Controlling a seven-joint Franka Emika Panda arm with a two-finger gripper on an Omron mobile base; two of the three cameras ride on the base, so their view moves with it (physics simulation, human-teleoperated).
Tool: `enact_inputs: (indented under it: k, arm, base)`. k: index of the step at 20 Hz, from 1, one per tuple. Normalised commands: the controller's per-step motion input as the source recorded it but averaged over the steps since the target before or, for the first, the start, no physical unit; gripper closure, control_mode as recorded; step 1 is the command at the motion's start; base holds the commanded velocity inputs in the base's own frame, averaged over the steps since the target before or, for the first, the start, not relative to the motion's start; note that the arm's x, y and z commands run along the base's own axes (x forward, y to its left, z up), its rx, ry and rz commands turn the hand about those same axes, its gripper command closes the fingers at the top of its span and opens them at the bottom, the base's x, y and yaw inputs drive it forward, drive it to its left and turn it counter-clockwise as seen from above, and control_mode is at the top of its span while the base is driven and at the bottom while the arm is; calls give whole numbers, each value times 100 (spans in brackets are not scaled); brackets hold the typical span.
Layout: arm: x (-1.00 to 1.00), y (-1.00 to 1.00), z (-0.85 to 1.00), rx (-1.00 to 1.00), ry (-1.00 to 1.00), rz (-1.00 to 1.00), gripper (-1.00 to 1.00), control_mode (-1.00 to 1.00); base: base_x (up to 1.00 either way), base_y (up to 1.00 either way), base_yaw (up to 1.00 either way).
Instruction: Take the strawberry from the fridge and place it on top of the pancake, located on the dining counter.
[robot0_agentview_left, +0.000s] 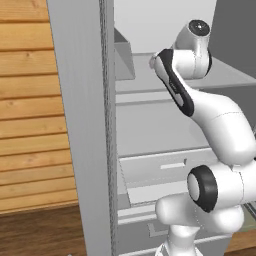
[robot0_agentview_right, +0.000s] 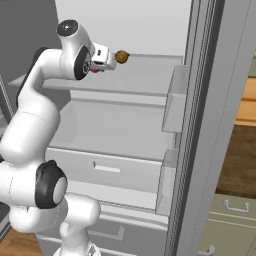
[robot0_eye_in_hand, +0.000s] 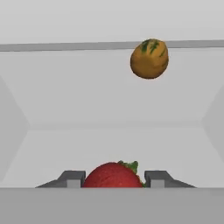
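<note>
Hand view: strawberry (robot0_eye_in_hand: 113, 176) sits on the fridge (robot0_agentview_right: 210, 125) shelf, right between the fingers (robot0_eye_in_hand: 72, 179), which flank it on both sides — can't tell if they're pinching yet. Brownish-orange ball (robot0_eye_in_hand: 149, 58) further back, well apart, so no interference with the grasp.

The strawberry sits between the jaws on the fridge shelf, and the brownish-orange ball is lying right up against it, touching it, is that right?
Not quite. The strawberry does sit between the jaws on the fridge shelf, but the brownish-orange ball is not touching it. The hand view shows the ball well apart from the strawberry, farther back on the shelf with bare white surface between them.
</note>
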Motion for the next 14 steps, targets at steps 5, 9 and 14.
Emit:
enact_inputs:
  k: [5, 9, 14]
  arm:
    - [-94, 3, 0, 0, -40, 0, 100, -100]
    - [-99, 1, 52, 0, -11, 0, 100, -100]
    - [-100, 0, 74, 2, 4, 0, 100, -100]
  base:
    - [0, 0, 0]
    - [0, 0, 0]
    - [0, 0, 0]
